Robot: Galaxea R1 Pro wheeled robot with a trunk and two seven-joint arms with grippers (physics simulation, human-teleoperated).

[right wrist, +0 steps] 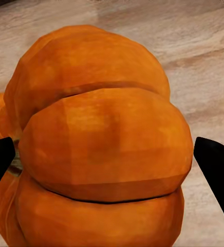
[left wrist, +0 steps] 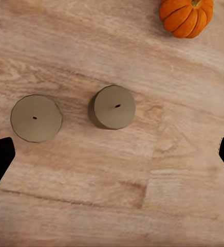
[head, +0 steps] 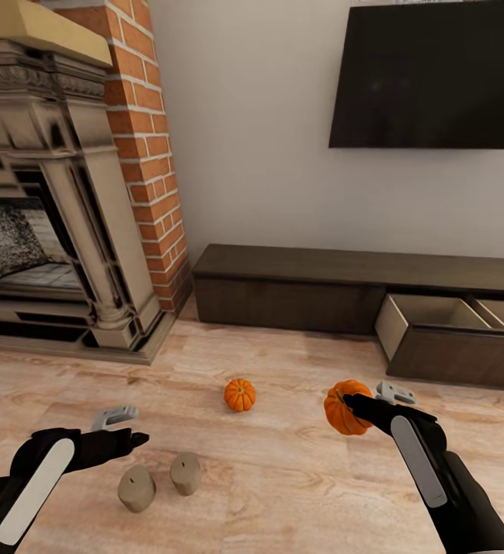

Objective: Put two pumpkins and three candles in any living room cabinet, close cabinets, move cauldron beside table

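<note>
Pumpkins number two: one (head: 345,408) sits clamped between my right claw's (head: 352,402) fingers, off the floor, stem pointing sideways, while the other (head: 239,395) rests on the planks to that claw's left, stem up. Two candles (head: 136,488) (head: 185,472) stand upright just below my left claw (head: 132,437), spread wide. The cabinet (head: 298,288) beyond has one drawer (head: 428,315) open.

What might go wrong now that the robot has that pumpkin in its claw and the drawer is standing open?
Judging by the pictures, two risks stand out. The right gripper pinches the held pumpkin on its round, ribbed sides, so it might slip out and roll across the floor. The open drawer of the cabinet sits low; swinging over, the arm might bump its front panel. The two candles stand close under the left gripper and could be knocked over.
</note>
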